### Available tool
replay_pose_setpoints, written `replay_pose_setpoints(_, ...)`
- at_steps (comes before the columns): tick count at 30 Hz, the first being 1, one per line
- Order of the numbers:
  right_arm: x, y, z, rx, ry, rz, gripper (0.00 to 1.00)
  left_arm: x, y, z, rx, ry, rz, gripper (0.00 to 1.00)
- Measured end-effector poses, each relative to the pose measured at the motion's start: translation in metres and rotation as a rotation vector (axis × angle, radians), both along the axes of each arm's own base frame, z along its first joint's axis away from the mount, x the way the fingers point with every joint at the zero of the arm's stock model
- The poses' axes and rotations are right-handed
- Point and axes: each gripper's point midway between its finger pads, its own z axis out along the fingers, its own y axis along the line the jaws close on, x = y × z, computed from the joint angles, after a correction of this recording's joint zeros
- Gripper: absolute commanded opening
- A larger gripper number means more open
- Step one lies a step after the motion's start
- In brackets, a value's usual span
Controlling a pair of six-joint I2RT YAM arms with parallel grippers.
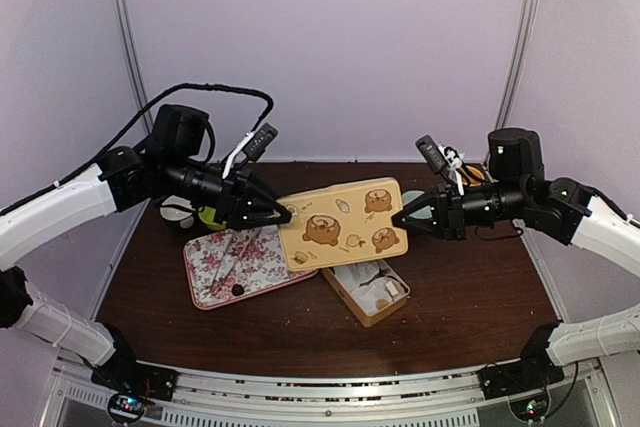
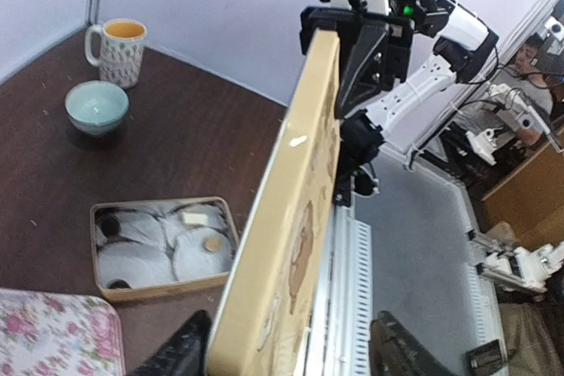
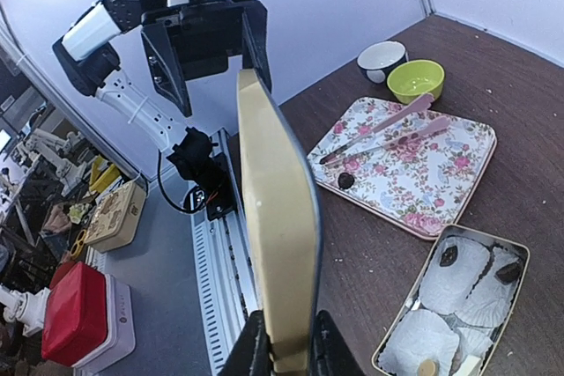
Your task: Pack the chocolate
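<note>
While the bear-printed lid [image 1: 345,222] hangs in the air between the two arms, the step in hand looks like a handover ahead of closing the tin [image 2: 163,291]. In the top view the right gripper [image 1: 403,218] pinches the lid's edge at 3 o'clock, its fingers [image 3: 249,351] tight on both faces. The left gripper [image 1: 284,215] at 9 o'clock stands wide, one finger [image 2: 401,350] well off the lid's face, so the right arm probably bears the weight alone. The chocolate [image 3: 449,255] lies in the paper cups of the open tin, at about 6 o'clock from the lid on the table below: dark lumps and a few paler ones. One stray lump [image 3: 345,180] sits on the floral tray [image 3: 423,191] at about 8 o'clock, near the tips of the pink tongs [image 3: 379,134]. To do this well, the left arm should draw straight back toward 9 o'clock without brushing the lid. A pinch on one thin edge may let so broad a lid swing, so the right arm should move slowly. The tin lies askew to the lid, so the wrist likely needs to turn before lowering squarely. The stray lump arguably belongs inside first.
</note>
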Motion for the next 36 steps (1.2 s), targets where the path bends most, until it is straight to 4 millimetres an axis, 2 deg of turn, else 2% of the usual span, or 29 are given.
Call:
replay_pose_setpoints(1, 0.002, -0.001, -0.005, -0.004, 0.016, -0.019, 0.05, 0.007, 0.001, 0.000, 0.000, -0.003, 0.028, 0.78)
replay_pose_setpoints(3, 0.006, -0.004, -0.013, -0.006, 0.054, -0.064, 0.06, 0.019, 0.003, 0.000, -0.007, -0.002, 0.082, 0.81)
replay_pose_setpoints(7, 0.015, -0.013, -0.030, -0.005, 0.139, -0.189, 0.07, 0.043, 0.008, -0.007, -0.007, 0.000, 0.196, 0.82)
replay_pose_setpoints(10, 0.026, -0.023, -0.040, 0.028, 0.209, -0.316, 0.03, 0.058, 0.011, -0.011, -0.010, -0.021, 0.286, 0.82)
replay_pose_setpoints(15, 0.036, -0.037, -0.079, 0.170, 0.400, -0.495, 0.02, 0.072, 0.013, -0.016, -0.025, -0.028, 0.360, 0.77)
replay_pose_setpoints(19, 0.039, -0.044, -0.108, 0.239, 0.523, -0.603, 0.02, 0.084, 0.006, -0.023, -0.027, -0.032, 0.379, 0.76)
replay_pose_setpoints(25, 0.040, -0.056, -0.093, 0.403, 0.543, -0.685, 0.03, 0.106, -0.010, -0.074, 0.065, 0.036, 0.390, 0.71)
replay_pose_setpoints(27, 0.041, -0.061, -0.094, 0.429, 0.546, -0.710, 0.04, 0.115, -0.017, -0.090, 0.096, 0.062, 0.391, 0.67)
replay_pose_setpoints(30, 0.045, -0.071, -0.103, 0.411, 0.538, -0.774, 0.05, 0.128, -0.026, -0.110, 0.135, 0.099, 0.401, 0.62)
replay_pose_setpoints(32, 0.046, -0.082, -0.106, 0.375, 0.505, -0.831, 0.05, 0.136, -0.030, -0.124, 0.170, 0.119, 0.419, 0.54)
replay_pose_setpoints(33, 0.047, -0.087, -0.105, 0.358, 0.486, -0.854, 0.06, 0.140, -0.032, -0.133, 0.192, 0.127, 0.429, 0.47)
replay_pose_setpoints(36, 0.048, -0.105, -0.096, 0.284, 0.409, -0.922, 0.06, 0.148, -0.035, -0.153, 0.262, 0.137, 0.460, 0.40)
